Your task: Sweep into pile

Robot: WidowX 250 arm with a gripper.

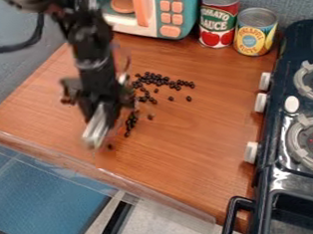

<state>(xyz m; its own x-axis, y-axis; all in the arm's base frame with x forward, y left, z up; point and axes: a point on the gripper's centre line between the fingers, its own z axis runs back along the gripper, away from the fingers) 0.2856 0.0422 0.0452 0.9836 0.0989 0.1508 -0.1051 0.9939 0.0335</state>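
The black gripper (pixel 100 105) hangs over the left part of the wooden counter. Below it is a pale, flat-edged piece (pixel 96 126), slanting down toward the counter's front edge; whether it is part of the gripper or something held is hard to make out. Small dark beads (pixel 158 80) lie scattered just right of the gripper, densest toward the back, with a line of them (pixel 130 121) running forward beside the pale piece. A few single beads lie apart, one (pixel 189 98) to the right and another near the pale piece's lower end. The arm may hide others.
A toy microwave (pixel 169 11) stands at the back, beside a tomato sauce can (pixel 218 18) and a yellow can (pixel 255 32). A black toy stove (pixel 280 131) lines the right side. Along the counter's front runs a clear raised edge (pixel 133 186).
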